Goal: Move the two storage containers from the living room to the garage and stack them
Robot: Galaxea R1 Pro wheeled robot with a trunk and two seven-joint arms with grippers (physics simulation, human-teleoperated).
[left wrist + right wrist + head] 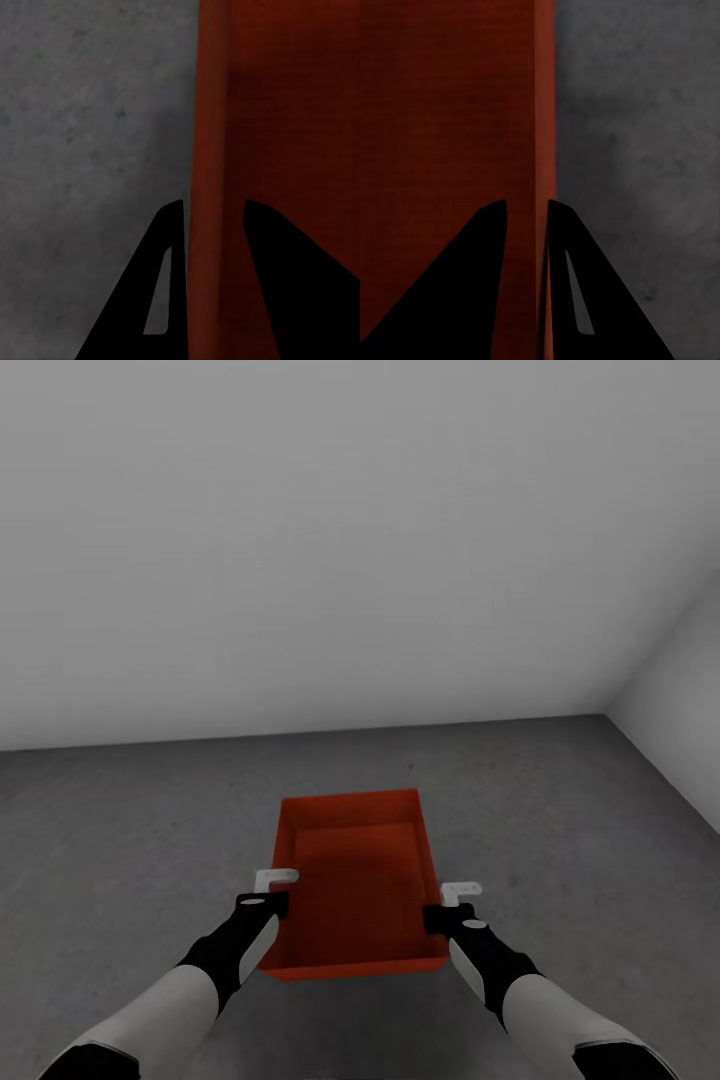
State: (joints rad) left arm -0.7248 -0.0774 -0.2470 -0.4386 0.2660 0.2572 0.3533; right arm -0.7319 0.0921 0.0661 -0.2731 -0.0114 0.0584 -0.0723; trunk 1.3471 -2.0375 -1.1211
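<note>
One red-orange storage container [360, 880], open-topped and with nothing in it, hangs low over the garage's dark concrete floor [120, 830] between my arms. My left gripper [275, 890] straddles its left side wall and is shut on it. In the left wrist view the left gripper [214, 217] has one finger outside and one inside the container wall [210, 112]. My right gripper [450, 905] grips the opposite wall in the same manner. In the right wrist view the right gripper [526, 214] pinches the red container wall [544, 97]. I cannot tell whether the container's base touches the floor.
A plain light-grey wall [300, 560] stands a short way ahead, meeting a side wall [685, 710] in a corner at the right. Speckled concrete spreads to both sides of the container.
</note>
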